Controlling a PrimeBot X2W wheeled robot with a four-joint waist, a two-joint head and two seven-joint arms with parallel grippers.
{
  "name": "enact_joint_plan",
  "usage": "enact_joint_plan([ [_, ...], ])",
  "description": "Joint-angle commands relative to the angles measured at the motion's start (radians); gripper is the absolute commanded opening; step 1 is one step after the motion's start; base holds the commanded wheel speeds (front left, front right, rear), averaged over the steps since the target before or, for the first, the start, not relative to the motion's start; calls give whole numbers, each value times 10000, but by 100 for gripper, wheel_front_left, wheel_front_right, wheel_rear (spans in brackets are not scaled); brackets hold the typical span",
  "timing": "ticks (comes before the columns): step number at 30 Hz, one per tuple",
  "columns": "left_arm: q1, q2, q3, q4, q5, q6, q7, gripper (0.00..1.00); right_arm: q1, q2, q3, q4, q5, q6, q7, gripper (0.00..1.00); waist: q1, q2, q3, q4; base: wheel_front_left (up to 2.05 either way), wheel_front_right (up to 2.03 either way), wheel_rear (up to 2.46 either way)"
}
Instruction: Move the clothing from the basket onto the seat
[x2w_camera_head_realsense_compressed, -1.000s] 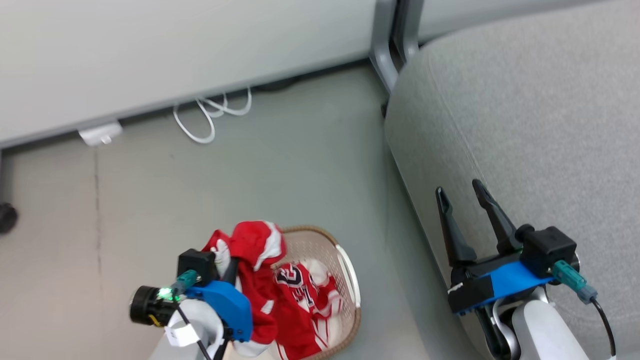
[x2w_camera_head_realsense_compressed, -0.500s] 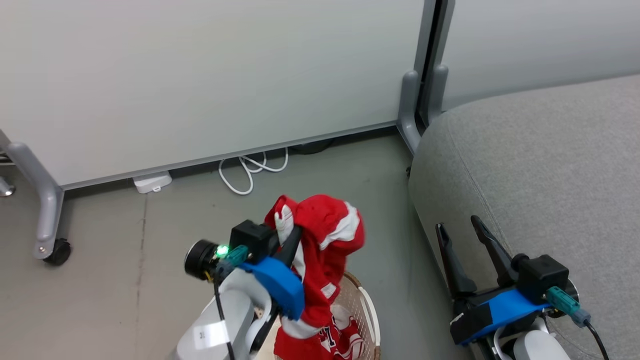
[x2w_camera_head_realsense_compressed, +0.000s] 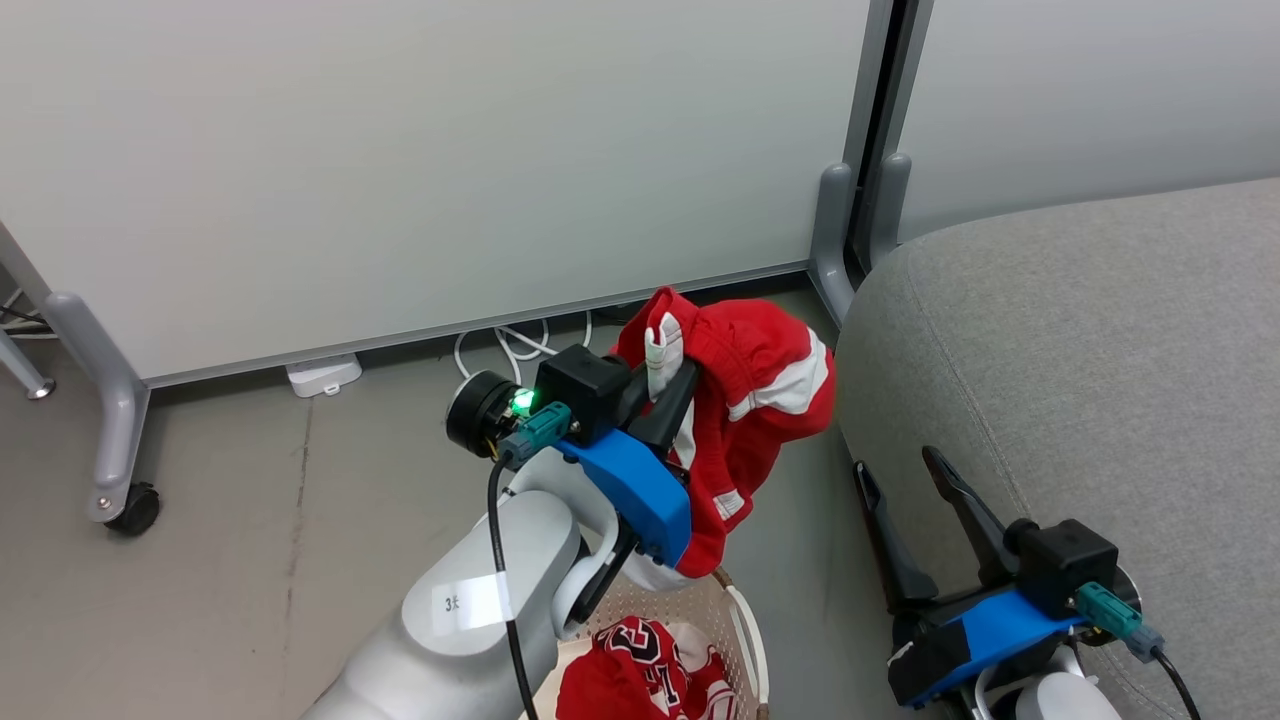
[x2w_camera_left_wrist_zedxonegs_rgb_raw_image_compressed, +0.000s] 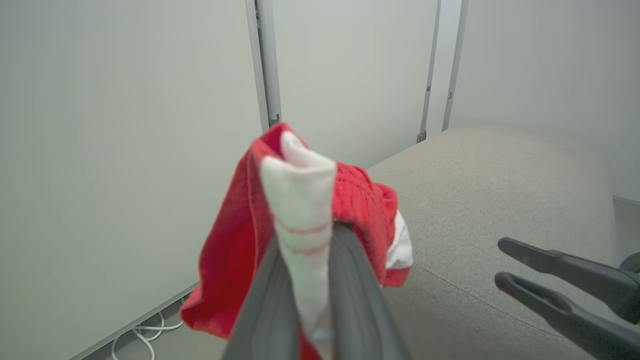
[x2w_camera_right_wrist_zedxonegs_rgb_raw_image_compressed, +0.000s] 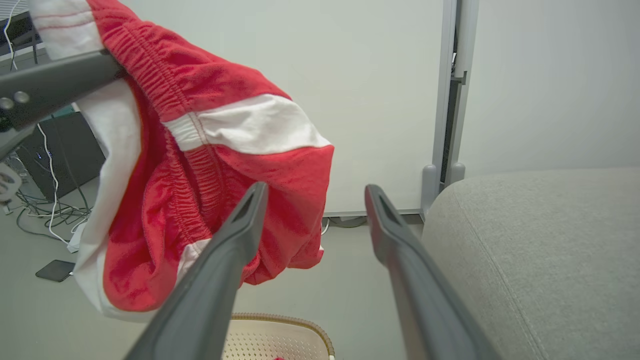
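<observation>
Red shorts (x2w_camera_head_realsense_compressed: 765, 400) held up above the basket (x2w_camera_head_realsense_compressed: 752, 645)
Head view: left fingers (x2w_camera_head_realsense_compressed: 668, 415) clamp the shorts beside the grey seat (x2w_camera_head_realsense_compressed: 1080, 350); a red jersey (x2w_camera_head_realsense_compressed: 625, 670) lies in the basket; right fingers (x2w_camera_head_realsense_compressed: 962, 505) stand apart, empty. Left wrist view: white trim pinched. Right wrist view: shorts hang beyond spread fingers.

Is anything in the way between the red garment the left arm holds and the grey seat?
Nothing visible: the red garment in the left tool hangs just beside the seat; the open right tool sits aside, nearer the robot.
</observation>
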Motion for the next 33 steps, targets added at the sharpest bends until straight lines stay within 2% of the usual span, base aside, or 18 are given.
enact_joint_plan([
  [1,-164,9,-101,-39,-94,91,0,0,121,-28,22,-17,62,1,11,100,1,-1,-6,0,0,0,0],
  [9,-522,12,-793,101,-775,382,-95,0,59,-28,166,17,132,2,0,100,1,-1,3,-42,0,0,0],
  [22,-787,10,-1353,453,-1415,507,-171,0,-321,-28,754,182,93,1,61,100,1,-1,93,18,0,0,0],
  [33,-961,8,-1769,436,-1708,572,-181,0,-1676,-30,1809,1447,127,1,64,100,1,-1,180,-9,0,0,0],
])
